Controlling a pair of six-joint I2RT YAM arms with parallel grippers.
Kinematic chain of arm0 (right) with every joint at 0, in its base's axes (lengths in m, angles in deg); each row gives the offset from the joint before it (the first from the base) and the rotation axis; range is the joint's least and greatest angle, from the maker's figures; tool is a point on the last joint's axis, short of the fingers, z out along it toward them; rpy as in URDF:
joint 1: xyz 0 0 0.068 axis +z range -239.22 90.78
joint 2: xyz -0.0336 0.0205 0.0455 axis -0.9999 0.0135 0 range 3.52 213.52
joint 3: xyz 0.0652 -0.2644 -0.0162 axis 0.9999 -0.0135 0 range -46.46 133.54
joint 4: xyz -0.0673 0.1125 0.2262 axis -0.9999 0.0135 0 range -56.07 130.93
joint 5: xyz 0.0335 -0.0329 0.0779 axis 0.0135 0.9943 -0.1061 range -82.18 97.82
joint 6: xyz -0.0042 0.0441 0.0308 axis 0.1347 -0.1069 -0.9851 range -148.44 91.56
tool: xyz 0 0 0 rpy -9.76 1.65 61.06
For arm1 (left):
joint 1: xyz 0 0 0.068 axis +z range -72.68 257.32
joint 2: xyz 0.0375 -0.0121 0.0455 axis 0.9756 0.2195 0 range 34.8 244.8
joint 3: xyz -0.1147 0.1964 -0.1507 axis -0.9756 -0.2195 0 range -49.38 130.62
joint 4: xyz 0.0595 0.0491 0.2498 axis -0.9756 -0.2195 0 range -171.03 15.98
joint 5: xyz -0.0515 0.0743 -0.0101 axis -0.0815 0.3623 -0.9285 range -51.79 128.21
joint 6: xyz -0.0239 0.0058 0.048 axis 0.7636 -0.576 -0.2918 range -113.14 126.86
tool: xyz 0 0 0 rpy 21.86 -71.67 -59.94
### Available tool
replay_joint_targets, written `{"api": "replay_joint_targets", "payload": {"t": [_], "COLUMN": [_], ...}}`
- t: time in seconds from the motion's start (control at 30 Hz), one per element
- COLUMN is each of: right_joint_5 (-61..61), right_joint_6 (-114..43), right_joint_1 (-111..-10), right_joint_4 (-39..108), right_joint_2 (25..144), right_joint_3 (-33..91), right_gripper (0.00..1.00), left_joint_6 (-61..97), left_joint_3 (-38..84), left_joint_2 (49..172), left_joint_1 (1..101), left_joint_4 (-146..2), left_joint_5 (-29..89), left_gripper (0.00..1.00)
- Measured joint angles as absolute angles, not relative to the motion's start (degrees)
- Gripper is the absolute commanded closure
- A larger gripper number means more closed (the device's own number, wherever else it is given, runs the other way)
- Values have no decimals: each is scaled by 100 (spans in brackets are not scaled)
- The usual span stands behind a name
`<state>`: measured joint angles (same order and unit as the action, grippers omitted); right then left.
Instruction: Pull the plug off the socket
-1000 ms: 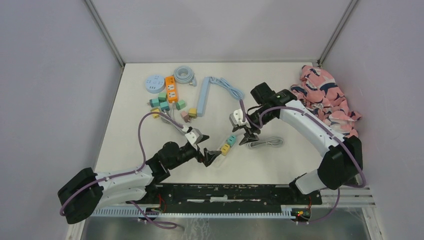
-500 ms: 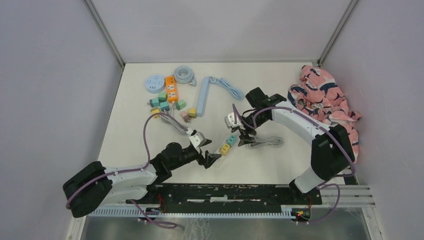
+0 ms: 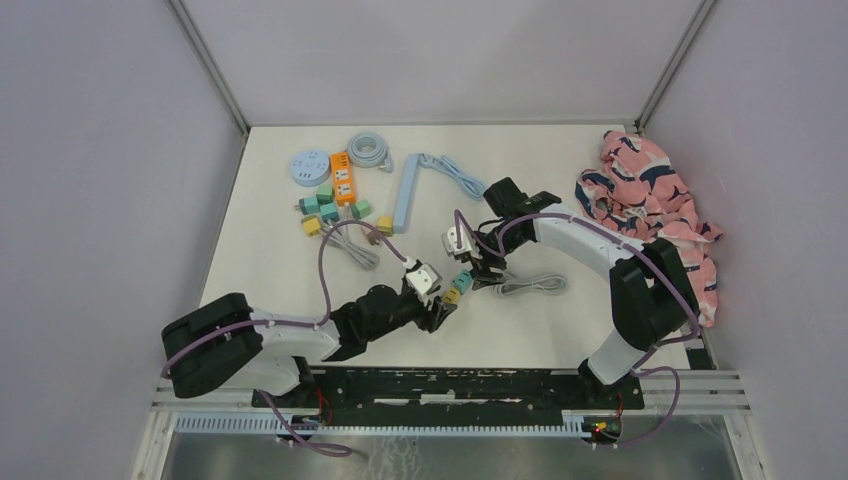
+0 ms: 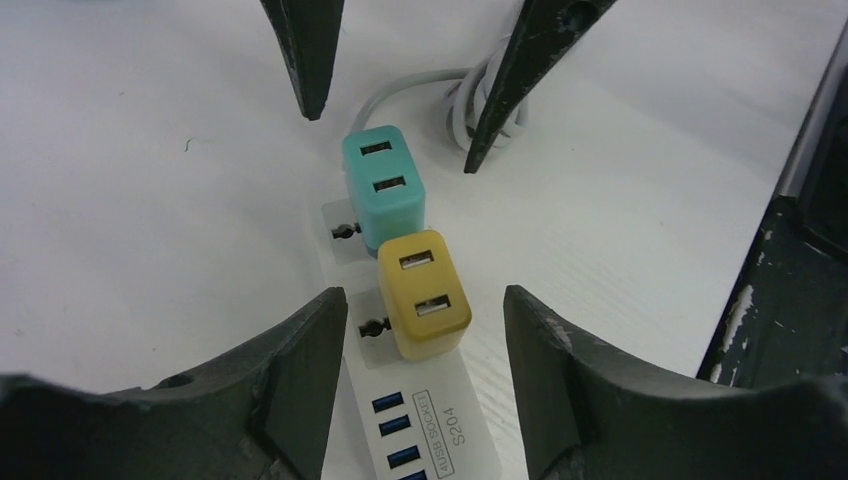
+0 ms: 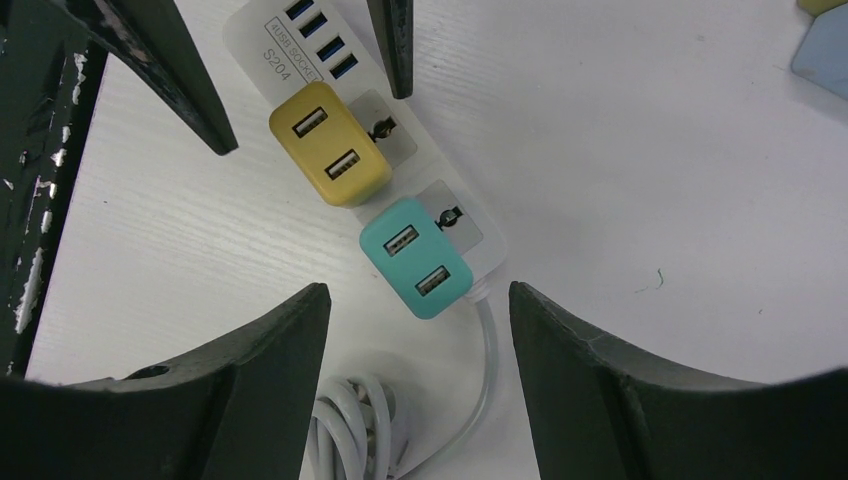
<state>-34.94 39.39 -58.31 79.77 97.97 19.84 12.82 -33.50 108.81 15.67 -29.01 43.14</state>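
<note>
On the near part of the table [image 3: 270, 290], the left gripper [image 3: 440, 313] reaches in from the left, close to the surface. Its jaws are open. In the left wrist view its two fingers [image 4: 290, 370] stand on either side of the yellow plug [image 4: 423, 295], with a small gap on each side, so they do not touch it.

The yellow plug sits in a white strip [image 4: 465, 395], near the end with the blue USB ports. The strip lies flat near the middle of the table. Just beyond the yellow plug, a teal plug [image 4: 383, 185] sits in the next socket of the same strip, and the two plugs almost touch.

The right gripper [image 3: 478, 275] comes from the far right and points down over the teal plug. Its jaws are also open. In the right wrist view its fingers [image 5: 270, 380] are on both sides of the teal plug, with a gap on each side, and grip nothing.

To the right of the strip, its white cord [image 3: 535, 285] lies in a loose bundle.

Farther back there are a blue strip [image 3: 405, 195], an orange strip [image 3: 343, 178], a round socket [image 3: 310, 167], some loose small plugs [image 3: 325, 205] and a coiled cable [image 3: 368, 150]. A pink cloth [image 3: 650, 205] lies at the far right edge.
</note>
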Motion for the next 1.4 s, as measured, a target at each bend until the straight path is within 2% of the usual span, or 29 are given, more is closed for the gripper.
{"api": "replay_joint_targets", "payload": {"t": [0.33, 0.43, 0.67, 1.0, 1.4], "right_joint_5": [-3492, -3492, -3536, -3852, -3859], "right_joint_6": [3843, 3841, 3935, 5122, 5133], "right_joint_1": [-5850, -5861, -5912, -5929, -5848], "right_joint_4": [7977, 7982, 7993, 8688, 8342], "right_joint_2": [9795, 9795, 9795, 9743, 9743], "right_joint_3": [1984, 1984, 1984, 1862, 1531], "right_gripper": [28, 28, 28, 30, 50], "left_joint_6": [1334, 1332, 1184, 615, 508], "left_joint_3": [-2847, -2773, -2703, -2651, -2742], "left_joint_2": [11452, 11590, 11655, 11502, 11500], "left_joint_1": [1497, 1493, 1499, 1602, 1766], "left_joint_4": [-3048, -3141, -3220, -3550, -3380], "left_joint_5": [4685, 4591, 4373, 3813, 3380], "left_gripper": [49, 59, 95, 97, 97]}}
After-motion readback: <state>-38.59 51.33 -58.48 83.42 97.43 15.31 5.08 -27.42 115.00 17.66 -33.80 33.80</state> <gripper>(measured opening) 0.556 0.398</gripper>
